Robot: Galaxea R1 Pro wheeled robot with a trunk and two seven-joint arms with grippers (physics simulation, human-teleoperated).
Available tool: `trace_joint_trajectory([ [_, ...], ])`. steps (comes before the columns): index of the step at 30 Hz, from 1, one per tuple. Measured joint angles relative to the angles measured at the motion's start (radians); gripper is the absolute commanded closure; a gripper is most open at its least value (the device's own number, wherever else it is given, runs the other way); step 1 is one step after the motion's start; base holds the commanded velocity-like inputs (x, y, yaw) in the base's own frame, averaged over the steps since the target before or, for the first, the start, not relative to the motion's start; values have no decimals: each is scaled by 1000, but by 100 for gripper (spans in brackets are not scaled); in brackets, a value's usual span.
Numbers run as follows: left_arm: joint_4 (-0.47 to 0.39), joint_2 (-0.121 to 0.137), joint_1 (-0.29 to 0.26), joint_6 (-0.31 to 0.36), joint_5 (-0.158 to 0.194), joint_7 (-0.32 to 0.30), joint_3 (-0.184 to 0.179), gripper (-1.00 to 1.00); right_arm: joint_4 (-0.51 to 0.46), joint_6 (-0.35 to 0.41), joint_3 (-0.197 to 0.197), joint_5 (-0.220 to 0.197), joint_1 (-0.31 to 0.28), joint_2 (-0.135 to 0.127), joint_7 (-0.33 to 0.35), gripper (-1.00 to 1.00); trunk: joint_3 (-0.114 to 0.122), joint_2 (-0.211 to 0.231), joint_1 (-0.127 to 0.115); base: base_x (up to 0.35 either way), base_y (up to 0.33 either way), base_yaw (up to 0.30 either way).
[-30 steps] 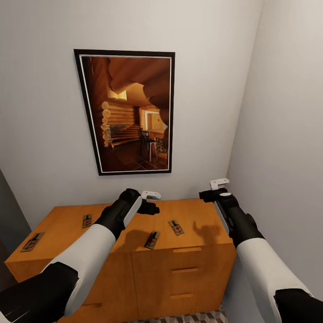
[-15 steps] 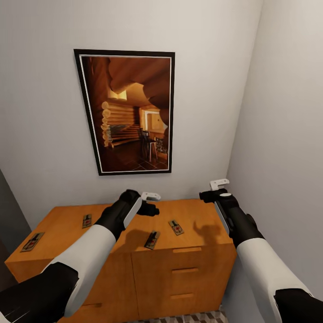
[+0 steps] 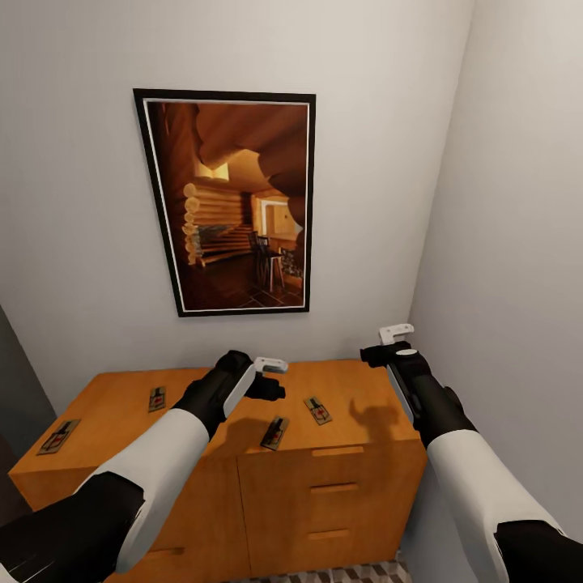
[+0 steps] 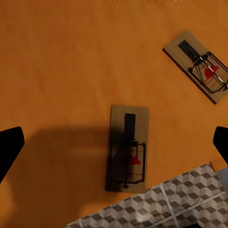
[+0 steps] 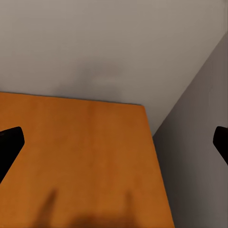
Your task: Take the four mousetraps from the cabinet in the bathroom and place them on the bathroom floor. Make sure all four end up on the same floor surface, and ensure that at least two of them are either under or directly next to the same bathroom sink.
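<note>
While both arms reach out over the orange-brown cabinet (image 3: 243, 453), four mousetraps lie flat on its top: one at the far left corner (image 3: 59, 436), a second a little further right and nearer the wall (image 3: 157, 397), a third close to the front edge near the middle (image 3: 275, 432), and a fourth just right of it and further back (image 3: 318, 410). Hanging above the cabinet top, the left pincer (image 3: 271, 379) is near the third and fourth traps and touches neither; in the left wrist view its dark fingertips (image 4: 9, 147) stand wide apart at the two sides, with the third trap (image 4: 127, 148) between them below and the fourth (image 4: 202, 65) off to one side. A strip of cube-patterned bathroom floor (image 4: 161, 211) shows past the cabinet's front edge. Over the right end of the cabinet, near the corner of the walls, the right pincer (image 3: 395, 340) is raised, and its fingertips (image 5: 10, 142) are likewise spread with nothing between them. On the wall behind the cabinet hangs a black-framed picture (image 3: 231, 202) of a log-cabin interior.
</note>
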Motion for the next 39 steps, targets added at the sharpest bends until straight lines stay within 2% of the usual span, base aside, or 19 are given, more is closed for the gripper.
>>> trace_joint_trajectory([
  [8, 18, 0, 1, -23, 1, -2, 0, -100, 0, 0, 0, 3, 0, 0, 0, -100, 0, 0, 0, 0, 0, 0],
  [31, 25, 0, 1, -31, 1, -7, 0, -100, 0, 0, 0, 3, 0, 0, 0, -100, 0, 0, 0, 0, 0, 0],
  [39, 60, 0, 1, -34, 1, -7, 0, -100, 0, 0, 0, 3, 0, 0, 0, -100, 0, 0, 0, 0, 0, 0],
])
